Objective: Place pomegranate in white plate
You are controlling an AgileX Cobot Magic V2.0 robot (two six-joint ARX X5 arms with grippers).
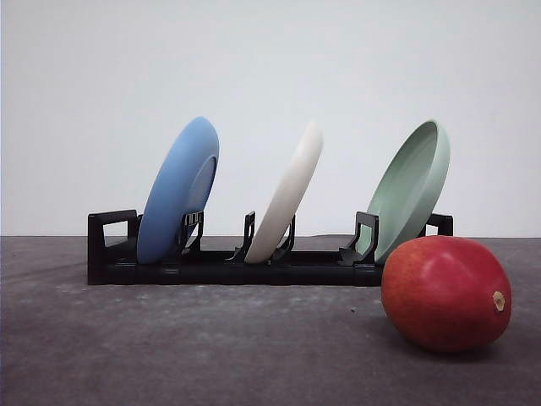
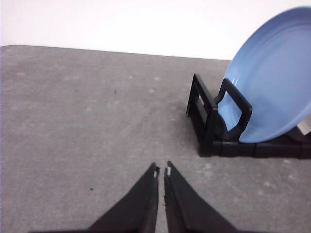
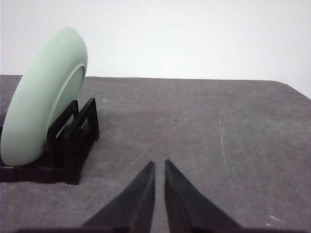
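Note:
The red pomegranate point(image 1: 445, 293) lies on the grey table at the front right, its tan nub facing right. The white plate point(image 1: 289, 194) stands on edge, leaning right, in the middle slot of a black rack point(image 1: 211, 267). My left gripper point(image 2: 162, 172) is shut with nothing between its black fingers, low over bare table to the left of the rack's blue-plate end. Nothing is held by my right gripper point(image 3: 159, 164) either; it is shut and sits over bare table beside the rack's green-plate end.
A blue plate point(image 1: 179, 189) leans in the rack's left slot and a pale green plate point(image 1: 412, 185) in its right slot, just behind the fruit. The blue plate point(image 2: 273, 77) and green plate point(image 3: 43, 94) stand near the wrists. A white wall lies behind.

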